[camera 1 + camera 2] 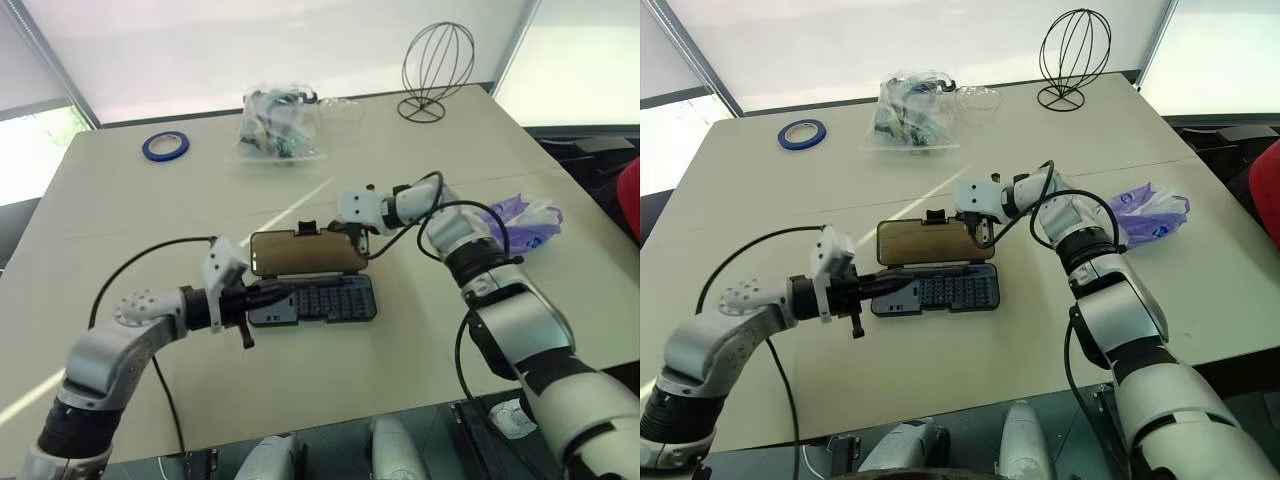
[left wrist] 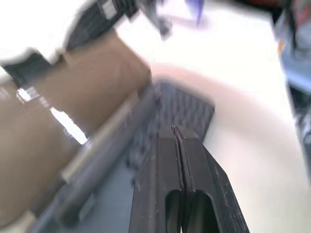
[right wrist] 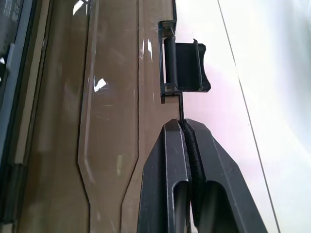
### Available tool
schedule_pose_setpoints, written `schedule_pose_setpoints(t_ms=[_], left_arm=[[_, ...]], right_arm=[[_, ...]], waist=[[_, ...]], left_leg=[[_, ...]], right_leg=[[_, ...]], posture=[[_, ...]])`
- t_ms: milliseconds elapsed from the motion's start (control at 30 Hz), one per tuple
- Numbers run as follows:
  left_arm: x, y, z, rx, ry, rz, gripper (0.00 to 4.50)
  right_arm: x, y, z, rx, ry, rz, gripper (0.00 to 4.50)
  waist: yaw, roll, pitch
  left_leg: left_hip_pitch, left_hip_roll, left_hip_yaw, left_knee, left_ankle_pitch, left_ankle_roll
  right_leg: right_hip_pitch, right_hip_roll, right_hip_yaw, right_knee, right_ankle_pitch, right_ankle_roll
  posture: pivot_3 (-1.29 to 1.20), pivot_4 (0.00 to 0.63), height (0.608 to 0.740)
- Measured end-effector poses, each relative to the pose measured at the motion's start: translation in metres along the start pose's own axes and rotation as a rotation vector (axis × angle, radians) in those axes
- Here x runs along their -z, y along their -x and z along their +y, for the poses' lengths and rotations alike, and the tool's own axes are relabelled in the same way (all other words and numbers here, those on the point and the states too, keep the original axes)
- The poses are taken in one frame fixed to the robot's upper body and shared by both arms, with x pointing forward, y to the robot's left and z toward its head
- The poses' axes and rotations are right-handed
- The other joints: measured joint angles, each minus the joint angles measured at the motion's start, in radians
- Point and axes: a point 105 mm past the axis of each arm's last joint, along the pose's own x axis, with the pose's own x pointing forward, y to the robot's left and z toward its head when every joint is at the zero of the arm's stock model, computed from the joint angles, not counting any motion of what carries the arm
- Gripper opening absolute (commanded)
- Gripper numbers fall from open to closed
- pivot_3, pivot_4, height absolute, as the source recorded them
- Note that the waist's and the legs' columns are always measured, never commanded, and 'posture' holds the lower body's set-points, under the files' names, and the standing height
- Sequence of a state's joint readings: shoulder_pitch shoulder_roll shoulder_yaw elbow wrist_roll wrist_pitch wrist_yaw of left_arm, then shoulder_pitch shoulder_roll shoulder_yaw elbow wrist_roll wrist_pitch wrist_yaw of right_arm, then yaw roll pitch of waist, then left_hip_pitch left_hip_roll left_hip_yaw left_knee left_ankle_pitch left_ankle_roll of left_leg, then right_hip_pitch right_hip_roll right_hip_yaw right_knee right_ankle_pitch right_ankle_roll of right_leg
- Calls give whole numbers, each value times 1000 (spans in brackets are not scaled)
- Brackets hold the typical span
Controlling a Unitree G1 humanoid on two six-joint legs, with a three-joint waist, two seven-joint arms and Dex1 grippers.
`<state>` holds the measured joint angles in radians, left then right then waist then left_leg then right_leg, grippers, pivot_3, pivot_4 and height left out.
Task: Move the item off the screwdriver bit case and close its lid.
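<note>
Left gripper [image 1: 902, 283] clenched, level at case [image 1: 940, 292] front; right gripper [image 1: 983, 233] clenched, angled down beside raised lid [image 1: 928, 243].

My two head cameras are looking forward and down over the table [image 1: 120, 220], sharing the same scene. My wrist cameras are looking along my fingers, very close to the lid [image 3: 112, 97].
</note>
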<state>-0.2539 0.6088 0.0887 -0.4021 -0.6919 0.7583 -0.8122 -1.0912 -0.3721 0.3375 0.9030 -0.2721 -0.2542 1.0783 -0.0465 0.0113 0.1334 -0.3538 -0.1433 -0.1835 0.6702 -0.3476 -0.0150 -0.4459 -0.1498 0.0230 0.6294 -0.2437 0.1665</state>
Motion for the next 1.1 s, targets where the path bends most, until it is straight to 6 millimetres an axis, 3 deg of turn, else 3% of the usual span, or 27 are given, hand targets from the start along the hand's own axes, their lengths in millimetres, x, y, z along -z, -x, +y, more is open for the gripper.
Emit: schedule_pose_setpoints(t_ms=[100,200,300,400,533,700,900,1000,1100], left_arm=[[-29,2,26,-114,2,-119,0],[-39,10,62,-290,-27,-153,0],[-16,22,105,-500,-49,-88,0],[16,24,125,-592,-39,-3,0],[43,9,131,-564,-34,61,0],[53,-8,124,-453,-21,60,0],[64,-14,121,-365,26,65,0],[62,-21,122,-332,40,55,0],[61,-30,122,-298,48,46,0]], right_arm=[[0,-1,2,1,23,3,48],[-1,-2,1,6,44,2,48],[-2,-3,1,10,61,-3,48],[-3,-3,1,13,64,-4,48],[-4,-4,0,22,67,-7,48],[-5,-4,0,24,73,-7,48],[-6,-1,-3,33,91,1,48],[-12,0,-6,49,117,-3,842],[-23,1,-10,68,142,-19,2393]], waist=[[0,-1,0],[-3,-1,0],[-8,-1,0],[-13,-1,0],[-13,-2,1],[-19,-2,1],[-21,-2,1],[-20,-2,1],[-22,-2,1]], left_leg=[[0,0,0,2,0,0],[0,0,0,2,0,0],[0,0,0,2,0,0],[-2,-1,-1,3,0,0],[-4,-1,-3,9,0,0],[-4,-1,-4,10,0,0],[-5,-2,-4,11,0,0],[-5,-2,-5,11,0,0],[-6,-3,-5,12,0,0]], right_leg=[[0,0,0,0,0,0],[0,0,-1,0,0,0],[0,0,-1,0,0,0],[0,0,-2,0,0,0],[1,0,-4,1,0,0],[1,-1,-4,1,0,0],[1,-1,-5,2,0,0],[1,-1,-5,2,0,0],[1,-1,-5,2,0,1]], posture=[[0,150,740],[0,150,740],[0,150,740],[0,150,740],[0,150,740],[0,150,740],[0,150,740],[0,150,740],[0,150,740]])
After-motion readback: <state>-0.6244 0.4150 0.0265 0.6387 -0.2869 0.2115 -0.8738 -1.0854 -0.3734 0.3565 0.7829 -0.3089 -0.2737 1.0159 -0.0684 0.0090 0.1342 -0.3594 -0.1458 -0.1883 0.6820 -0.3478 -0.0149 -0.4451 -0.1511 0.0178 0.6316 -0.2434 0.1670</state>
